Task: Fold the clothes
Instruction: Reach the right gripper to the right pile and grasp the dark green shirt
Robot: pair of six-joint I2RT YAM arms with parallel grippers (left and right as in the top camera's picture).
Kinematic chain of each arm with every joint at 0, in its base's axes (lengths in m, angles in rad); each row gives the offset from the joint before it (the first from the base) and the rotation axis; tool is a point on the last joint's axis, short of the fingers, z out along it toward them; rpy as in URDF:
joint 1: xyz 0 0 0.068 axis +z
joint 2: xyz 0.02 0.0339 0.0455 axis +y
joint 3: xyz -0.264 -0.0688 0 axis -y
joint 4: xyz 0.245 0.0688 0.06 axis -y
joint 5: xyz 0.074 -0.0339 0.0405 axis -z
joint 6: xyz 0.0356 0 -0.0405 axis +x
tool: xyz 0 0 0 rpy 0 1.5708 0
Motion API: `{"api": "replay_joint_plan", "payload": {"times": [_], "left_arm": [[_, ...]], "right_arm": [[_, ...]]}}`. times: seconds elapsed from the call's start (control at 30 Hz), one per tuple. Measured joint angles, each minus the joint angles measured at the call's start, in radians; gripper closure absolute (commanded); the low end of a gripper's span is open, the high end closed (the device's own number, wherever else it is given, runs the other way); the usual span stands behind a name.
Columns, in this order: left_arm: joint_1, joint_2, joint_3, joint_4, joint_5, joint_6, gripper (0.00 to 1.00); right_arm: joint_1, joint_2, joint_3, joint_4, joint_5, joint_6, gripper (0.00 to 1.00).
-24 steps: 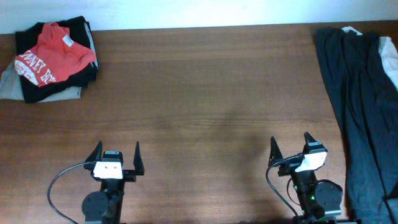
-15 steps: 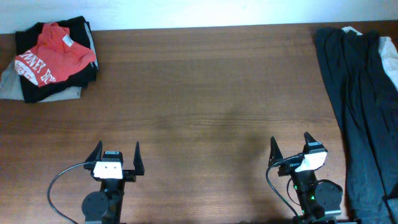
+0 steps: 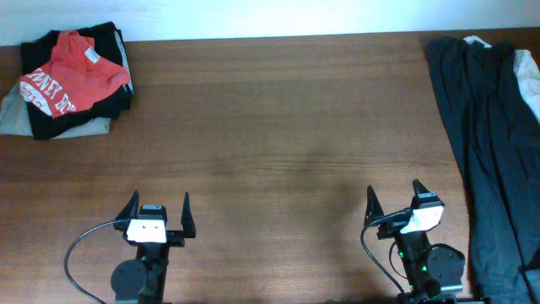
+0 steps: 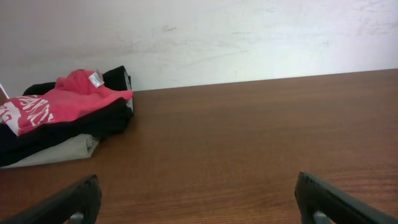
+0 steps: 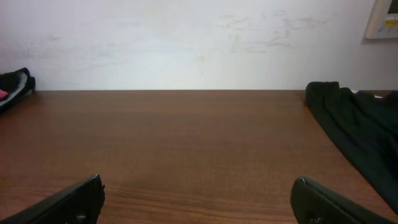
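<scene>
The left claw and right claw sit released at the table's near edge. A folded pile lies far left, and a dark garment is spread far right.

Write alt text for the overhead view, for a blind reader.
A brown wooden table holds a folded clothes stack topped by a red printed T-shirt at its far left corner and a long dark unfolded garment along its right edge. The left gripper and right gripper rest open and empty at the near edge.
</scene>
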Motion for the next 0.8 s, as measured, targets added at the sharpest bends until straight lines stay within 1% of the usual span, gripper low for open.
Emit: {"api": "replay_joint_plan", "payload": {"times": [0.53,0.63,0.7,0.8], "left_arm": [[0.0,0.0,0.0,0.0,0.0,0.0,0.01],[0.0,0.0,0.0,0.0,0.0,0.0,0.01],[0.0,0.0,0.0,0.0,-0.001,0.0,0.01],[0.0,0.0,0.0,0.0,-0.003,0.0,0.01]], "right_arm": [[0.0,0.0,0.0,0.0,0.0,0.0,0.01],[0.0,0.0,0.0,0.004,-0.031,0.0,0.01],[0.0,0.0,0.0,0.016,-0.119,0.0,0.01],[0.0,0.0,0.0,0.029,-0.42,0.0,0.01]]}}
